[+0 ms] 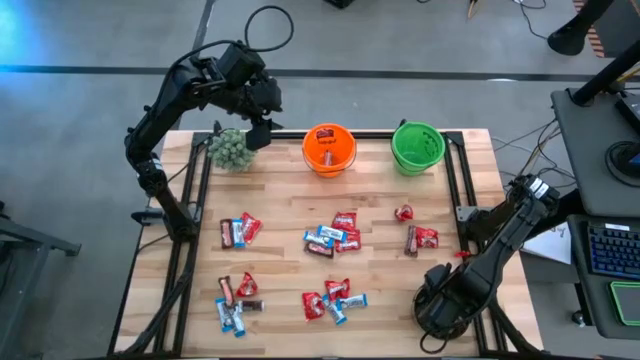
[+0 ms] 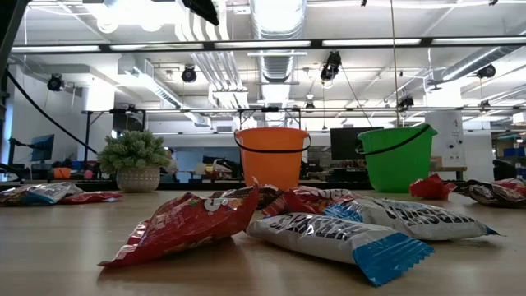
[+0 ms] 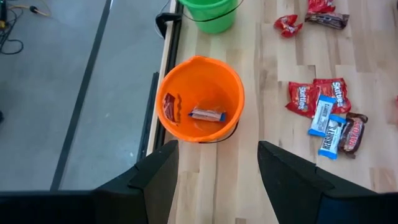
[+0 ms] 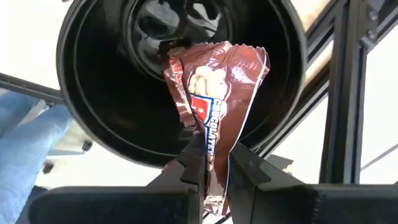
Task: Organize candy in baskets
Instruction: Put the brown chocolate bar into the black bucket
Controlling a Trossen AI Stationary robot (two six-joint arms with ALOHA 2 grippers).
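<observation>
The left gripper point(image 3: 214, 180) hangs above the orange pail point(image 1: 329, 149) at the table's point(image 1: 280, 265) far edge, jaws half open and empty. The right gripper point(image 4: 214, 171), at the near right corner, pinches a brown candy point(image 4: 214, 93) over the black bowl point(image 4: 99, 118). Two candies lie in the orange pail beside the green pail point(image 1: 417, 146); the remaining candy sits in five loose clusters.

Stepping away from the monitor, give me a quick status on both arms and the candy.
Right gripper shut on brown candy, over black bowl. Left gripper open, empty, near orange pail; two candies inside. Most candy still on table. Nothing in the way.
</observation>
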